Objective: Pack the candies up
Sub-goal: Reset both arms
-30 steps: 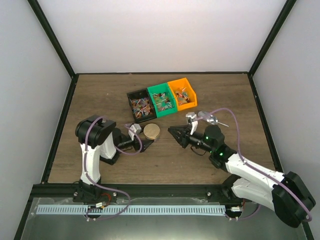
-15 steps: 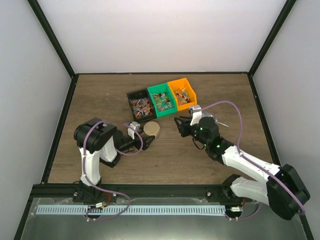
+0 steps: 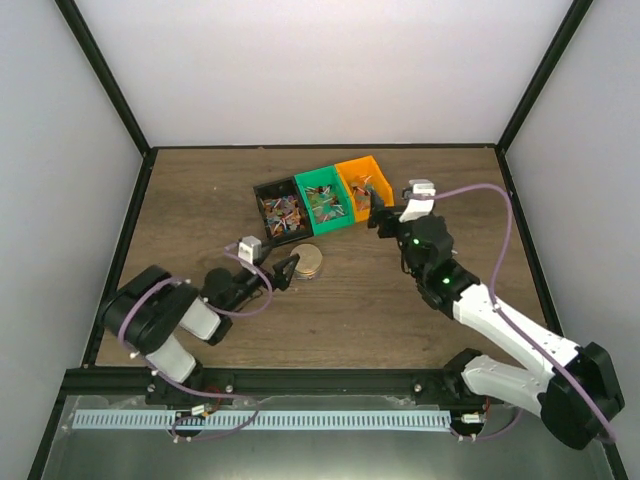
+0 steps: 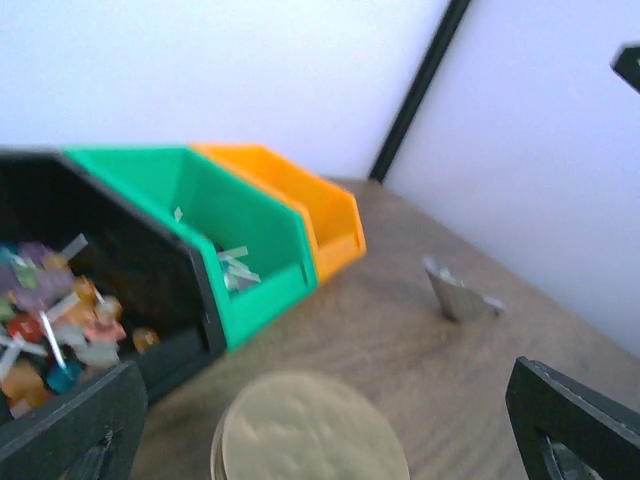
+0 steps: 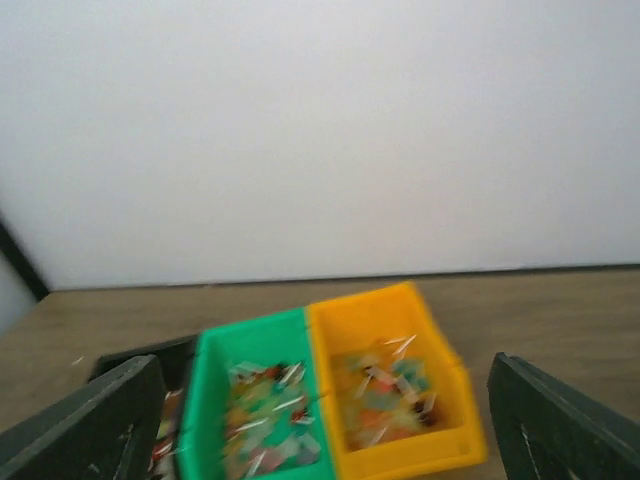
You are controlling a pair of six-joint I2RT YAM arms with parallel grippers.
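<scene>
Here's the wooden table (image 3: 200, 200) spread under everything. The left arm (image 3: 160, 318) lies low and reaches forward, and the right arm (image 3: 500, 325) stretches long toward the far side.

The left gripper (image 3: 289, 270) has its fingers (image 4: 75, 430) spread wide, with nothing pinched. It's the same at the right gripper (image 3: 376, 214), whose fingers (image 5: 95, 420) are set far apart and holding nothing.

Three bins stand in a row, wall against wall. From the right wrist, the green bin (image 5: 255, 400) sits straight ahead between the spread fingers. The orange bin (image 5: 390, 400) is beside it toward the right-hand finger, and the black bin (image 5: 140, 370) peeks out over the left-hand finger. From above, those fingertips are right at the orange bin's near corner. Whether they're touching it, I can't tell.

From the left wrist, the black bin looms just ahead of the left-hand finger, with the green next along and the orange farthest off.

The round beige lid (image 4: 310, 435) lies flat between the left gripper's open fingers, just ahead of their tips. I can't tell whether they touch it. The silver scoop (image 4: 458, 293) rests on the table farther ahead, toward the right-hand finger and apart from the orange bin.

And the candies (image 3: 283, 214) are in all three bins. A bright heap fills the black one just ahead of the left gripper, and more lie in the green and orange ones in front of the right gripper.
</scene>
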